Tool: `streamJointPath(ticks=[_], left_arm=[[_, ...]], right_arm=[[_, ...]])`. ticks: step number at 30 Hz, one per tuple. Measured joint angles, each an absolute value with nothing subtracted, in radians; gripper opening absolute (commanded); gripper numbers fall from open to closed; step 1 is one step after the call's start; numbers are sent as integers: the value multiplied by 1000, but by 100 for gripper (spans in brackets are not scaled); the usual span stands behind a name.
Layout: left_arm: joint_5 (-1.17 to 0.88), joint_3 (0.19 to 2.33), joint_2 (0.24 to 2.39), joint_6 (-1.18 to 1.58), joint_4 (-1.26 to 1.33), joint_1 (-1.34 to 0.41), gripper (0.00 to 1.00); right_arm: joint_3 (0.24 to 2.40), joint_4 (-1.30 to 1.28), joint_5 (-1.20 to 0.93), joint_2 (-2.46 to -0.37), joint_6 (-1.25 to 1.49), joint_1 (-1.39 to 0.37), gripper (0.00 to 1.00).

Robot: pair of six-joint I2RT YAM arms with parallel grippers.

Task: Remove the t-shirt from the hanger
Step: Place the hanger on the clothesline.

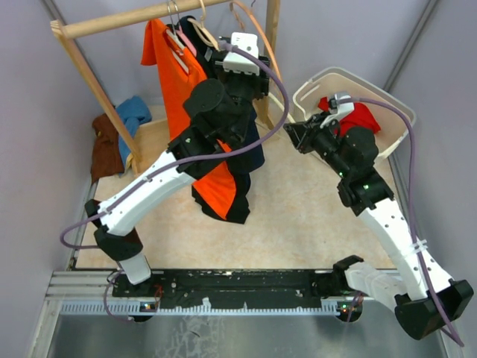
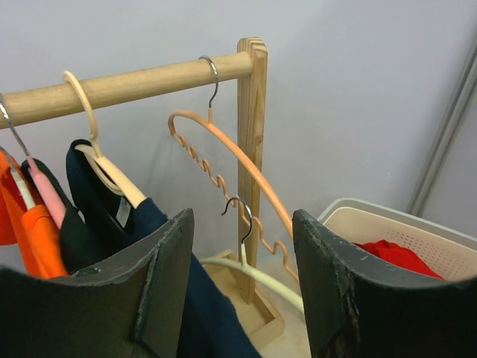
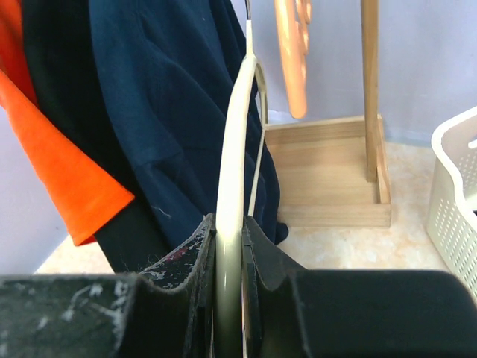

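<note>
Right gripper (image 3: 229,233) is pinching the bare cream hanger (image 3: 235,127); left gripper (image 2: 242,227), gaping wide, is hovering beside the navy t-shirt (image 2: 212,313). The next move is likely letting go of the cream hanger.

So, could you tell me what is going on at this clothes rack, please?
Two robot arms are working at the rail to get a t-shirt off its hanger. The right gripper is shut on a cream hanger, which looks bare, beside the navy shirt. The left gripper is open up near the rail, holding nothing. Navy, black and orange shirts hang there, and a red garment lies in the basket.
</note>
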State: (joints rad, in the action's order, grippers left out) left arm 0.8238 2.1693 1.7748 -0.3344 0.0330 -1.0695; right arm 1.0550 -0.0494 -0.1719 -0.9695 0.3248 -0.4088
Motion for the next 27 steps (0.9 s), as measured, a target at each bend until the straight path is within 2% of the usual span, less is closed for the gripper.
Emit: streamJointPath(ticks=[7, 18, 27], left_arm=[[782, 2063, 1636, -302, -2, -1069, 70], [728, 1849, 1399, -308, 0, -1052, 91], [687, 1797, 1315, -295, -53, -980, 98]], right_arm=[[1085, 39, -147, -1013, 294, -460, 0], [1246, 143, -65, -1165, 179, -542, 0], [1346, 173, -41, -1242, 130, -542, 0]])
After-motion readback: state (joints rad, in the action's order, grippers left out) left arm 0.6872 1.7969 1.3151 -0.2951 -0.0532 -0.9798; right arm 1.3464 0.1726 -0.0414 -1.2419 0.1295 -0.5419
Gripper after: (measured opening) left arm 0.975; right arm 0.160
